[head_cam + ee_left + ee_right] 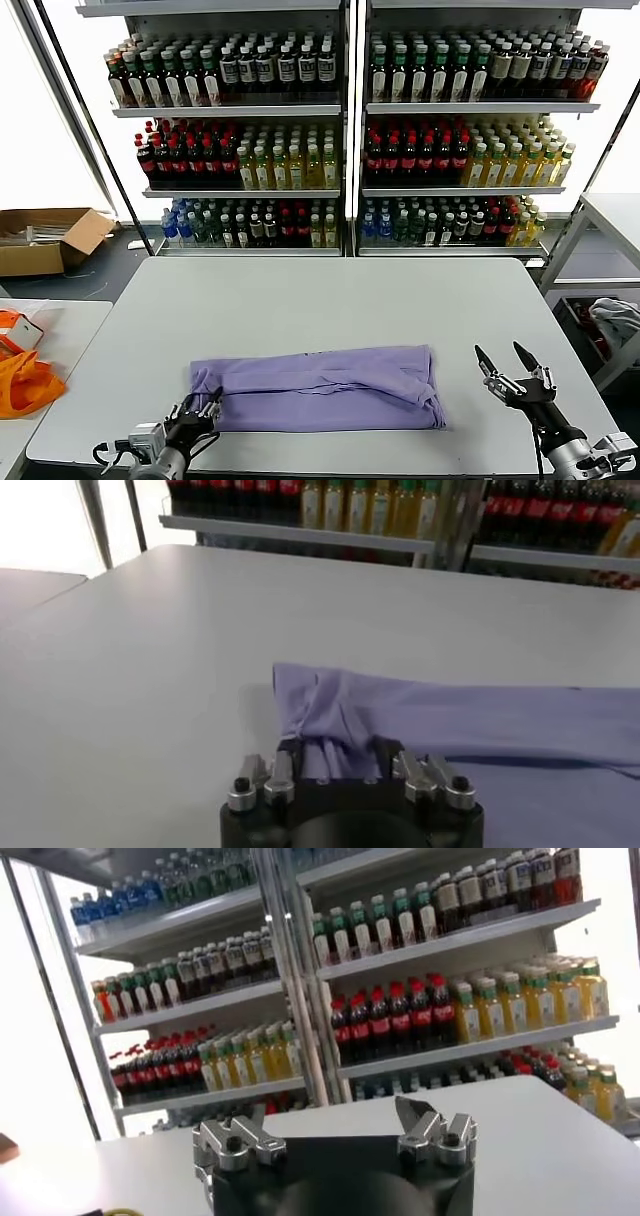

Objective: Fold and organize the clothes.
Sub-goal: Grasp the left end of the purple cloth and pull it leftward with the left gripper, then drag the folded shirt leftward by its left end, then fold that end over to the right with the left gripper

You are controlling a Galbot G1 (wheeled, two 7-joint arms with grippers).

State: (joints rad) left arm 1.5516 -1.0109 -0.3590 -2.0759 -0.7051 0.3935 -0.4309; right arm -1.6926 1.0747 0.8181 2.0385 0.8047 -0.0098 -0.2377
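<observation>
A lavender T-shirt [320, 385] lies folded into a long band near the front of the grey table [300, 290]. My left gripper [207, 402] sits at the band's near left corner. In the left wrist view, bunched purple fabric [450, 720] is gathered between the fingers of the left gripper [337, 752], which is closing on it. My right gripper [505, 355] hovers just right of the shirt, above the table, apart from the fabric. The right wrist view shows the right gripper [320, 1118] open and holding nothing, pointing toward the shelves.
Shelves of drink bottles [350, 120] stand behind the table. An orange bag [25, 385] lies on a side table at the left. A cardboard box [45, 235] sits on the floor behind it. At the right are a white table [610, 215] and a pale cloth bundle [615, 320].
</observation>
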